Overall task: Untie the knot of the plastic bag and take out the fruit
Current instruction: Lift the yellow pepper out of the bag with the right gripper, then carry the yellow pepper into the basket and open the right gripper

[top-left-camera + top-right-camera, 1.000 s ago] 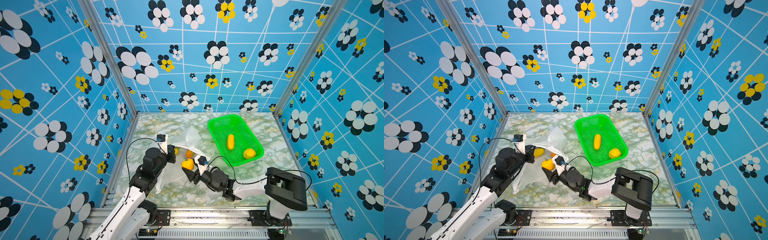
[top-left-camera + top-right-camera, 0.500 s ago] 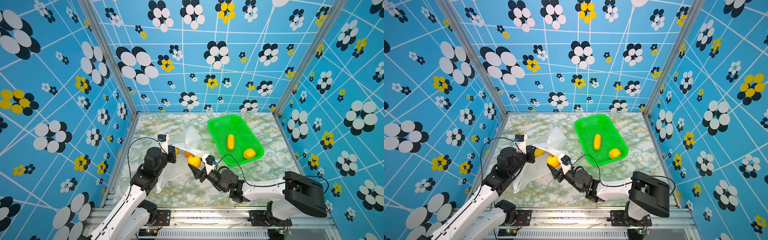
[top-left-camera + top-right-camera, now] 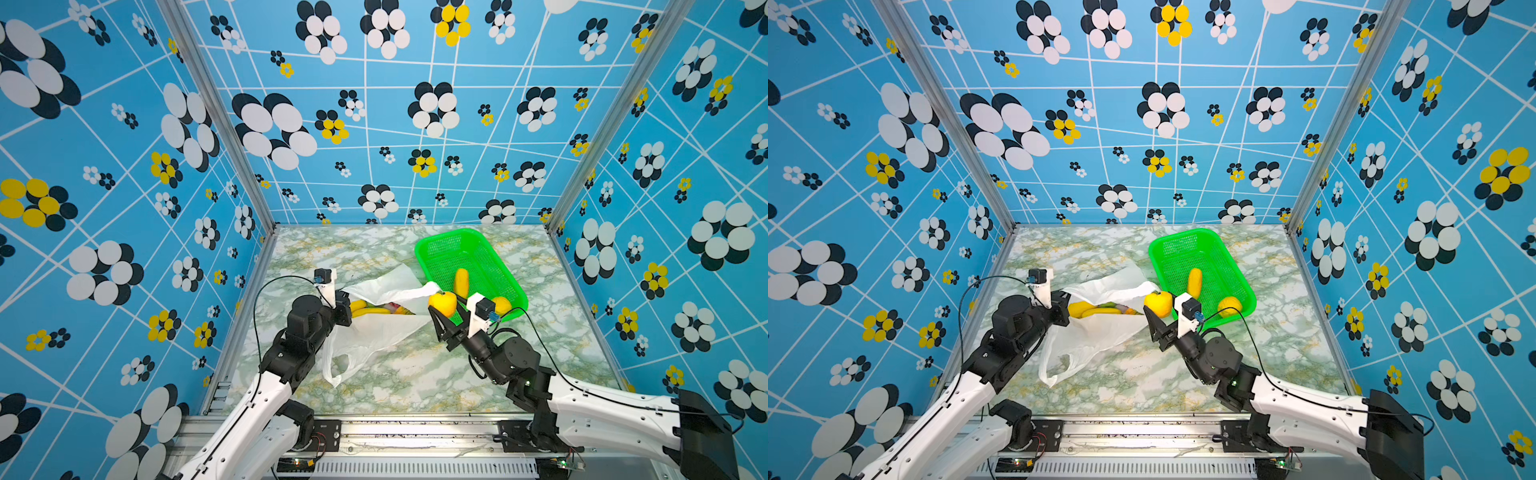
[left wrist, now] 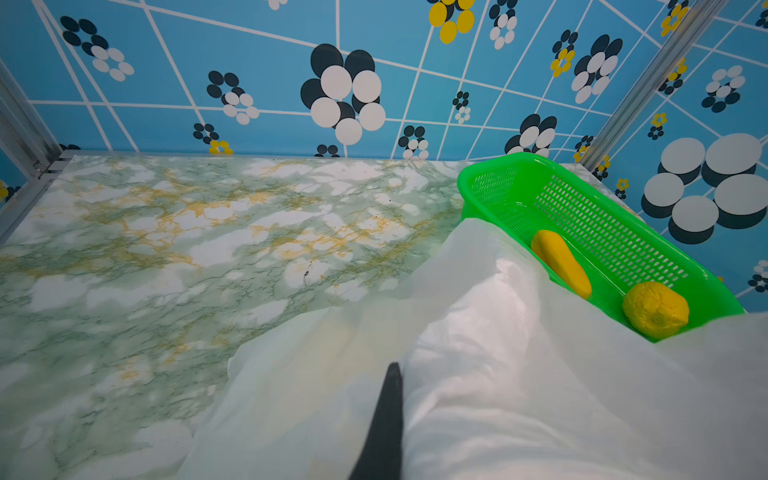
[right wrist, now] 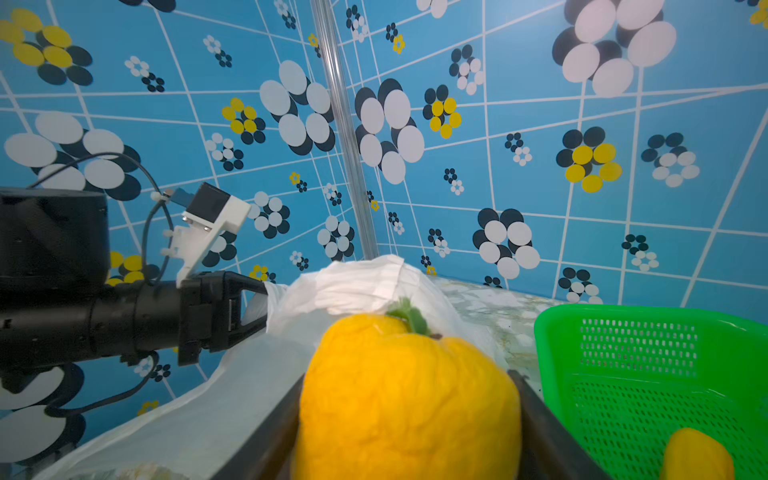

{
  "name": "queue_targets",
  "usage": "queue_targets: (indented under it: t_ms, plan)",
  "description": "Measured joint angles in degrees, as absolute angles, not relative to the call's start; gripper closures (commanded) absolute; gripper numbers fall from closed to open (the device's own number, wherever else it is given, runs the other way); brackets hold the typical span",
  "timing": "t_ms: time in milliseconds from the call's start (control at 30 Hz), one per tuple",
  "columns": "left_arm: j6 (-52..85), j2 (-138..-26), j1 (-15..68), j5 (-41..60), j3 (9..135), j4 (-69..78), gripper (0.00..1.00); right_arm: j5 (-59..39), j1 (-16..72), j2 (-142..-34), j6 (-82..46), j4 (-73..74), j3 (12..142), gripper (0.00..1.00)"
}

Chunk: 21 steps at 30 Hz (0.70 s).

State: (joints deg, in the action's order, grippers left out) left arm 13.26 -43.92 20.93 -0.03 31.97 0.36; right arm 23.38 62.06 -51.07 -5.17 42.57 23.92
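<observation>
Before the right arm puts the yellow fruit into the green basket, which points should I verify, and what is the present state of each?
1. Grip: ok. The right gripper is shut on the yellow fruit.
2. Room in the green basket: ok. Only a long fruit and a round fruit lie there; the far half is bare.
3. Fruit above the basket: not ok. It hangs beside the near rim.
4. Bag held: ok. The left gripper is shut on the edge of the plastic bag.
5. Bag clear of the held fruit: cannot tell.
6. Bag emptied: not ok. Other fruits lie inside.
</observation>
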Motion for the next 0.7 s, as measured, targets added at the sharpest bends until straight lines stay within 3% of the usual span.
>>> queue_targets:
  t_ms: [300, 433, 700]
  plan:
    - [13.28, -43.9, 20.93, -0.27, 31.97, 0.36, 1.0, 10.15, 62.06, -63.0, -7.11, 39.0, 26.35, 0.68]
    - [13.28, -43.9, 20.93, -0.49, 31.97, 0.36, 1.0, 9.08, 62.06, -60.49, -7.05, 37.95, 26.2, 0.66]
    - [13.3, -42.61, 20.93, -1.89, 31.97, 0.19, 1.0, 24.05, 60.12, -45.63, -6.57, 31.51, 25.47, 0.7]
